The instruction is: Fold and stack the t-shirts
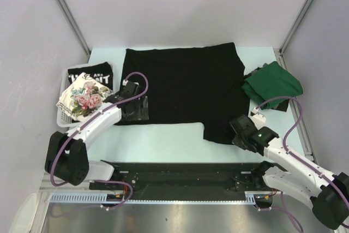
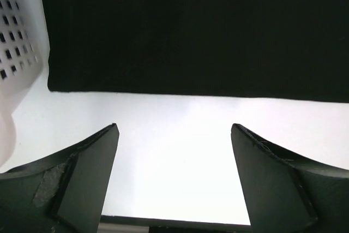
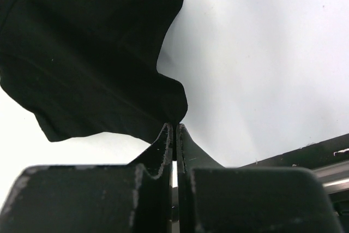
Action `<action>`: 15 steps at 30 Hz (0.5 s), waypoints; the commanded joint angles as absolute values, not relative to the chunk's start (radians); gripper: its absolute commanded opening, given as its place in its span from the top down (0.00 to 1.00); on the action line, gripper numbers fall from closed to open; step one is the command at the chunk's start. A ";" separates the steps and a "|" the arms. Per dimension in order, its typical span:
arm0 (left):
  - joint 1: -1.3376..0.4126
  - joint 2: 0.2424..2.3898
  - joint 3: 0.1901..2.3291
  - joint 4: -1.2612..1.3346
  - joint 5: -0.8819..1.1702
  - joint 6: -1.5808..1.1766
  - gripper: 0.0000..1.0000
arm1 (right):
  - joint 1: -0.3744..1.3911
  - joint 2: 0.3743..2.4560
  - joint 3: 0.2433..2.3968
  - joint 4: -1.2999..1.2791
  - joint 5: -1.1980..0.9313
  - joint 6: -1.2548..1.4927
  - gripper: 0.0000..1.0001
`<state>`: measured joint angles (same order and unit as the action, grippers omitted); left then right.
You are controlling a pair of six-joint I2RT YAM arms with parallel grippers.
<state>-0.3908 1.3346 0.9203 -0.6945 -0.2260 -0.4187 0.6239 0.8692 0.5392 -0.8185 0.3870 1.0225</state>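
While left gripper (image 2: 174, 128) stands spread near-left of the black t-shirt (image 1: 185, 85), right gripper (image 3: 175, 126) is pressed together at its near-right corner; hold unconfirmed.

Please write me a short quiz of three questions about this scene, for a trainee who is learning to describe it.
1. True or false: the left gripper is shut.
2. Which one lies on top in the white basket? A) a dark green shirt B) the floral-print t-shirt C) a striped shirt
3. Fill in: the right gripper is shut on the edge of the ____.

Key: 1 false, its jaws stand wide open. 2 B. 3 plain black t-shirt.
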 commanded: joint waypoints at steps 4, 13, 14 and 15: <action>-0.380 1.368 0.874 -0.707 -0.278 -0.396 0.10 | 0.606 0.853 0.578 -0.807 0.382 0.977 1.00; -0.377 1.445 0.902 -0.776 -0.394 -0.368 0.10 | 0.581 0.862 0.577 -0.795 0.374 0.950 1.00; -0.376 1.462 0.913 -0.782 -0.406 -0.364 0.10 | 0.580 0.867 0.577 -0.790 0.373 0.948 1.00; -0.376 1.471 0.919 -0.794 -0.429 -0.359 0.10 | 0.578 0.868 0.577 -0.788 0.374 0.948 1.00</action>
<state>-0.3828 1.4441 0.8772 -0.7513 -0.3332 -0.3874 0.5873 0.8642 0.5392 -0.8082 0.3710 0.9695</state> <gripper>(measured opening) 0.899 0.017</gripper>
